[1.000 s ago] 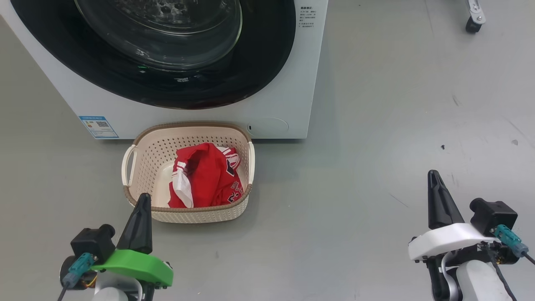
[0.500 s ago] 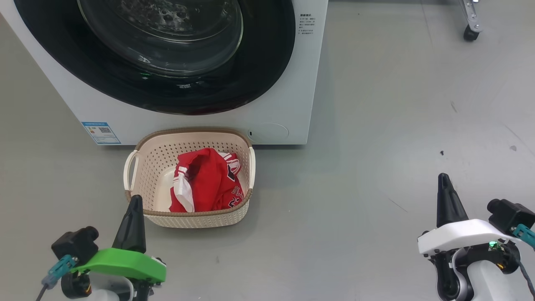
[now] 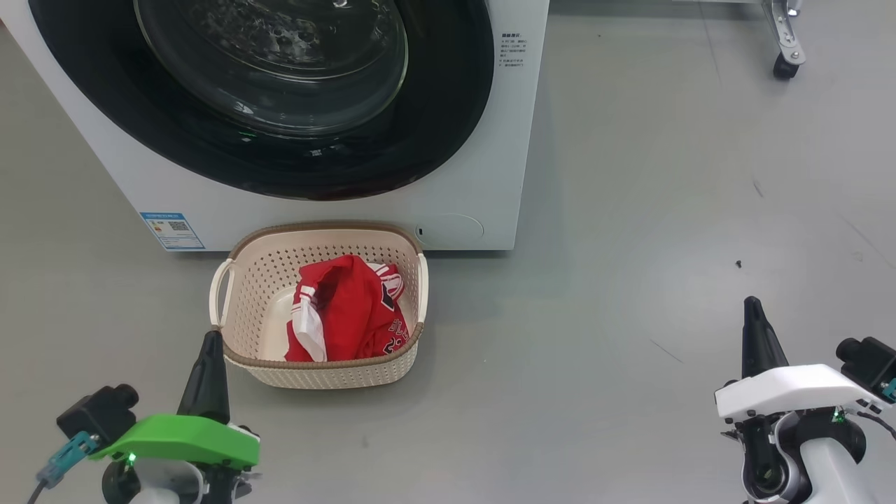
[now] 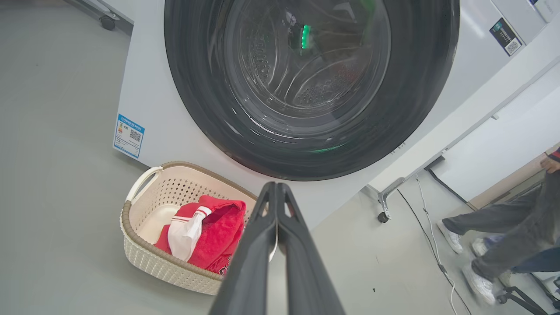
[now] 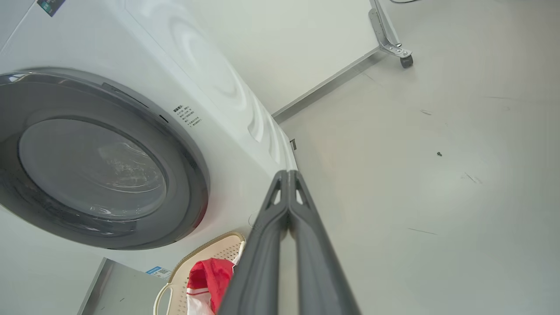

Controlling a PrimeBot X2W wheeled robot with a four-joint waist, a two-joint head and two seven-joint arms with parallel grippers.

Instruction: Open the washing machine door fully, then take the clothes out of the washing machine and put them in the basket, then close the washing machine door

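While my left claw (image 3: 209, 340) and right claw (image 3: 752, 305) are pressed together, the washing machine door (image 3: 448, 105) lies at twelve o'clock, nearer my left; it seems shut.

We see the white washing machine (image 3: 490, 161) with its door (image 3: 448, 105), a glossy black rim around a bulging glass bowl, shut flush against the front. Just before its base we find the cream perforated basket (image 3: 322, 228), standing upright and holding the crumpled red clothes (image 3: 350, 308) with white striped trim.
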